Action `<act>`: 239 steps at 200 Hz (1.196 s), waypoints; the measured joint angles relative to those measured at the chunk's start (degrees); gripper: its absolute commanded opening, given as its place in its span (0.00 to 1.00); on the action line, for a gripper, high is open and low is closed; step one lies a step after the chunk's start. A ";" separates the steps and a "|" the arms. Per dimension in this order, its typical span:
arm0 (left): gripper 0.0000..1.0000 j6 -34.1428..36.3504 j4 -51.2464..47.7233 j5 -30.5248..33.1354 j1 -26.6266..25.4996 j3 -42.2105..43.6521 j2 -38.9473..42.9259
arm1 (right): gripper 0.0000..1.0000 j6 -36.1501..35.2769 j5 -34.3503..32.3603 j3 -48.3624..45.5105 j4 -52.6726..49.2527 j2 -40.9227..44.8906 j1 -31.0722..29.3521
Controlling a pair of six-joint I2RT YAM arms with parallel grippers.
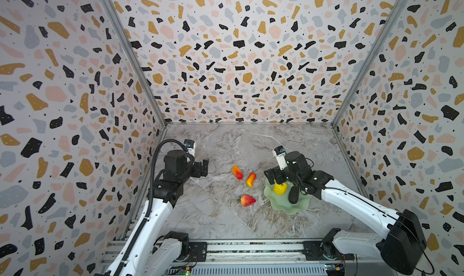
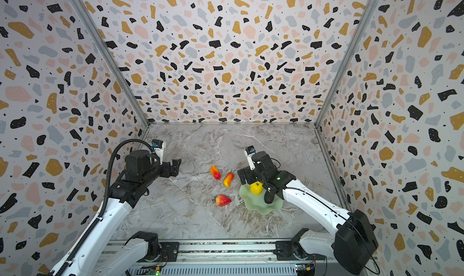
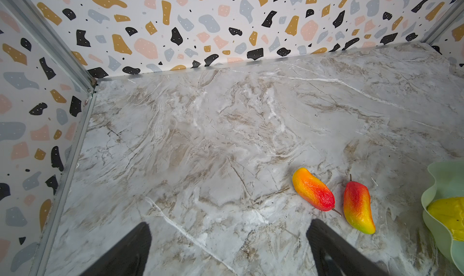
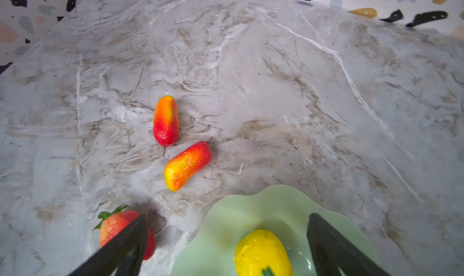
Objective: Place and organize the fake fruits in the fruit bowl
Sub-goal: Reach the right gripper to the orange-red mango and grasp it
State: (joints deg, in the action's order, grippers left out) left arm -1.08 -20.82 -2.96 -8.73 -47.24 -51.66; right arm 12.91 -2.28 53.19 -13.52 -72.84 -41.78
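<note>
The right pincer (image 4: 227, 218) stands wide open above the fruit bowl (image 1: 282, 206), one jaw on each side of the bumpy yellow citrus (image 4: 262, 252) and neither touching it; the citrus lies in the bowl, with the dark oval fruit (image 1: 293, 195) just beside it; out on the desk (image 1: 213, 219) lie a red-yellow fruit (image 1: 237, 172) and a second red-yellow fruit (image 1: 250, 179), near each other; the strawberry (image 1: 247, 200) lies near the bowl's rim; the left pincer (image 3: 228, 223) is open over the desk, holding nothing.
</note>
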 measured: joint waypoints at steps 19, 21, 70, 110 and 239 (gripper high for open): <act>1.00 0.00 0.00 -0.02 0.00 0.00 0.00 | 0.99 -0.52 0.66 4.11 0.28 -6.16 -3.04; 1.00 0.00 0.00 -0.02 0.00 0.00 0.00 | 0.99 -0.59 0.68 4.35 0.33 -6.64 -3.21; 1.00 0.00 0.02 -0.07 0.00 0.00 0.00 | 0.99 -3.52 4.15 14.93 1.75 -23.89 -6.88; 1.00 0.00 0.02 -0.44 0.00 0.02 0.00 | 0.96 -4.17 7.50 23.87 4.37 -35.63 -6.99; 1.00 0.00 0.42 -1.22 0.00 0.61 2.05 | 0.29 2.10 5.46 25.92 10.27 -45.57 -6.99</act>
State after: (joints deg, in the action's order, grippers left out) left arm -1.08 -20.40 -4.19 -8.73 -46.63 -49.60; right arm 15.00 3.18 79.11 -3.25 -118.41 -48.77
